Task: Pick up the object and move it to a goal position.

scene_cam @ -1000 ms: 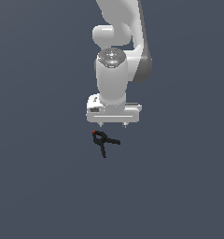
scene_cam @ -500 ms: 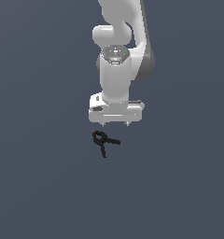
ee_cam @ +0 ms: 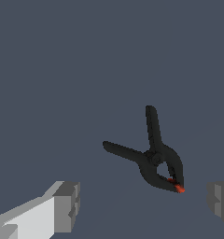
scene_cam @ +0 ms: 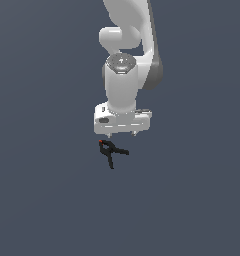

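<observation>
Exterior view: Panda arm hangs straight down over a plain dark grey surface, no edges or corners in frame, so nothing to reference position against. Gripper (scene_cam: 122, 134) sits just above the spring clamp (scene_cam: 112, 151), apart from it, not touching. Only two short finger stubs show below the white hand body, set apart from each other. The clamp lies flat on the surface, offset a bit toward the exterior view's left of the gripper centre, red tip (scene_cam: 100, 142) nearest the hand, two thin handles splayed away from it.

Wrist view: clamp (ee_cam: 153, 158) fully visible and free, lying between and ahead of the two fingers (ee_cam: 67, 206). One finger is at each side of the picture, the second only partly in frame at the edge. Jaws are spread wide, nothing between the pads. Red tip (ee_cam: 178, 188) points toward the partly seen finger; the handles fan out the other way. The clamp looks off-centre in the gap, closer to that partly seen finger.

Progress, my read: approach stage only. Not grasped, not lifted, no transport started. Left to do: descend, centre the jaws over the clamp body, close, lift, carry to goal. No goal marker shows in either view, so I can't say where it has to go.

Markings: no brand, label or text readable on the arm, gripper or clamp.
</observation>
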You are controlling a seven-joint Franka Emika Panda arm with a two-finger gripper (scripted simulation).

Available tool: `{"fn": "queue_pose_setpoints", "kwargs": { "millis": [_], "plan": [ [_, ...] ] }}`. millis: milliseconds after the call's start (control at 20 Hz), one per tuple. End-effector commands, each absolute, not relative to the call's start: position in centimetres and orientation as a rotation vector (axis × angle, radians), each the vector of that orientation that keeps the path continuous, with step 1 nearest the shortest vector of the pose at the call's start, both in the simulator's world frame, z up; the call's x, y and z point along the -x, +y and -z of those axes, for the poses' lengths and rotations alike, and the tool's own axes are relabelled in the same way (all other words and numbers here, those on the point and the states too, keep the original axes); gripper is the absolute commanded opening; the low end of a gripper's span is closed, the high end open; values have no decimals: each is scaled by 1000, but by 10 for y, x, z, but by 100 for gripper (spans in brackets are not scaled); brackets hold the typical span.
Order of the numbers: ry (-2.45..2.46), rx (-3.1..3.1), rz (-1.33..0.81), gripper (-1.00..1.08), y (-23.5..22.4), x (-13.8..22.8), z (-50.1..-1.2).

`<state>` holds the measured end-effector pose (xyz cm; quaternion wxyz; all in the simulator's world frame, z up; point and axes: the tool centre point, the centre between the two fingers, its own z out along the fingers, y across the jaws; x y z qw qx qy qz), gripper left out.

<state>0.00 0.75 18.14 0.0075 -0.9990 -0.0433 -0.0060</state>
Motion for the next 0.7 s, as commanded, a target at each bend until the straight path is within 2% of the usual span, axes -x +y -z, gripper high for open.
{"fn": "queue_pose_setpoints", "kwargs": {
  "millis": [0,650],
  "plan": [
    [-187,3123,18,100,4,0,-175],
    [-636,3077,8,100,-22,5,-127]
  ]
}}
